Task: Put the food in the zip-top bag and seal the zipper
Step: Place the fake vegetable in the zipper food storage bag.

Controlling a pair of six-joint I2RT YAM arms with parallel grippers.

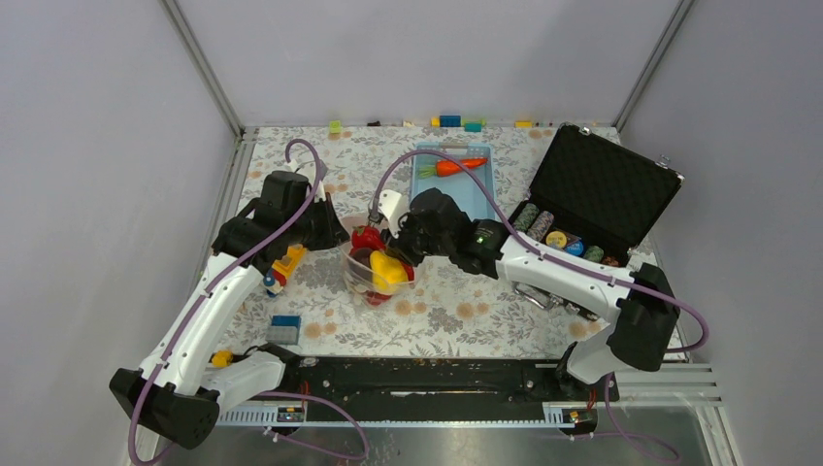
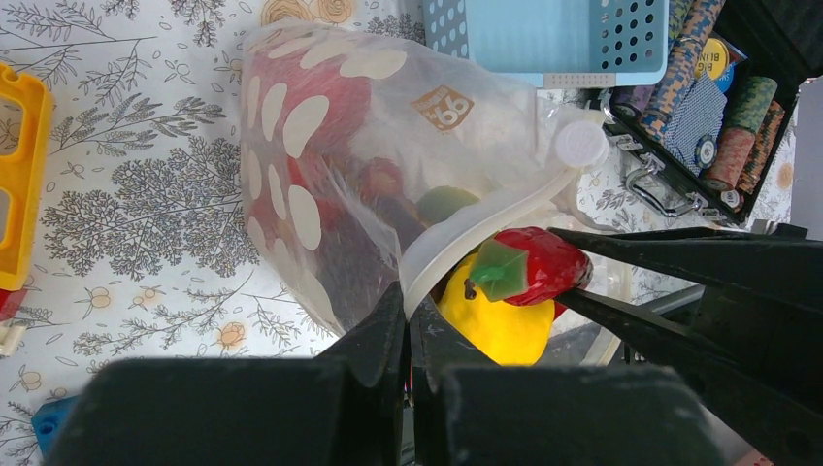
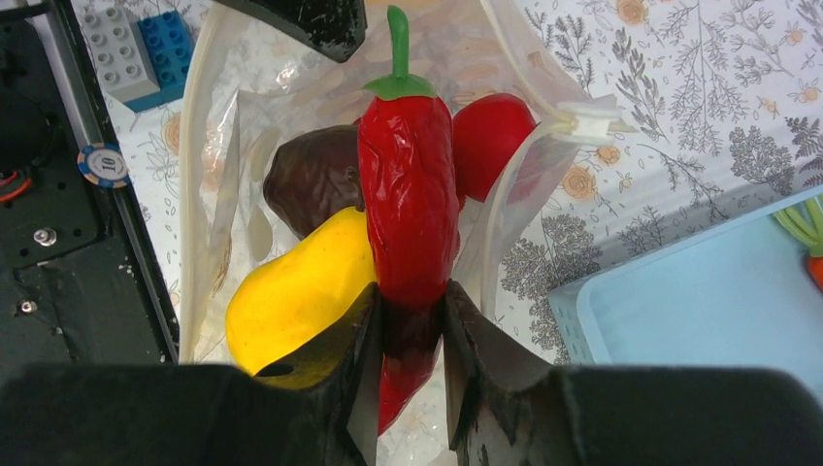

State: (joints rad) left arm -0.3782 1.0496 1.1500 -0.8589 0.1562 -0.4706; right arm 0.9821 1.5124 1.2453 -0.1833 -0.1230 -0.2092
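Observation:
The zip-top bag (image 1: 374,277) lies mid-table with its mouth held wide. My left gripper (image 2: 408,311) is shut on the whitish zipper (image 2: 485,218) strip at the mouth's edge. My right gripper (image 3: 410,311) is shut on a red chili pepper (image 3: 408,194), stem pointing away, hanging in the bag's mouth. Inside the bag lie a yellow piece (image 3: 291,291), a dark brown piece (image 3: 311,180) and a red round piece (image 3: 490,136). A white tab (image 3: 587,121) sits at the zipper's end. The dotted bag wall (image 2: 320,146) bulges with red food behind it.
The light-blue basket (image 1: 422,184) behind the bag holds an orange carrot (image 1: 456,167). An open black case (image 1: 597,189) with chip stacks (image 1: 558,233) stands to the right. A yellow toy (image 1: 286,262) and a blue-grey block (image 1: 284,330) lie to the left. Small blocks line the far edge.

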